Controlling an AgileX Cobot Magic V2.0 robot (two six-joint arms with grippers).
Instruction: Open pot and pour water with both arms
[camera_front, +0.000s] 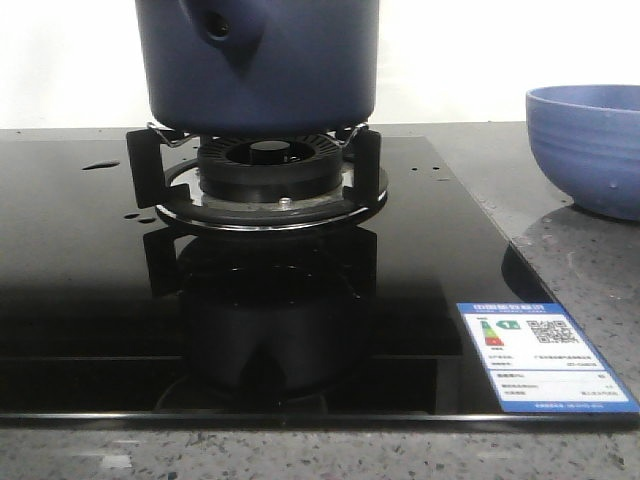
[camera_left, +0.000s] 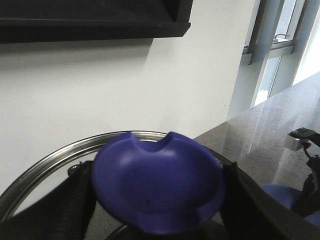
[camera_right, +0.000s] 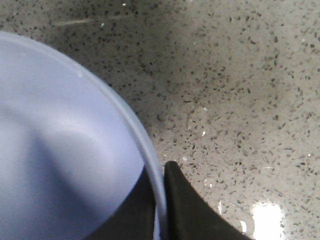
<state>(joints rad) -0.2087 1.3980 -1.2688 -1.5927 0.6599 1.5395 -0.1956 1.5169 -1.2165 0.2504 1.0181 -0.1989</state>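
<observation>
The dark navy pot (camera_front: 260, 60) stands on the gas burner's supports (camera_front: 270, 175), its side stub's round hole facing the camera. Its top is cut off by the frame. Neither gripper shows in the front view. My left gripper (camera_left: 156, 172) is shut on the blue knob (camera_left: 157, 185) of a lid with a steel rim (camera_left: 60, 155), held up in front of a white wall. The lighter blue bowl's (camera_right: 60, 165) rim is pinched by my right gripper (camera_right: 159, 200), which is shut on it over the speckled counter. Water shows as droplets (camera_front: 100, 165) on the black glass.
The black glass hob (camera_front: 90, 300) carries a printed label (camera_front: 540, 355) at its front right corner. The blue bowl (camera_front: 590, 145) stands on the grey speckled counter (camera_front: 590, 270) right of the hob. A dark shelf (camera_left: 95, 20) hangs on the wall.
</observation>
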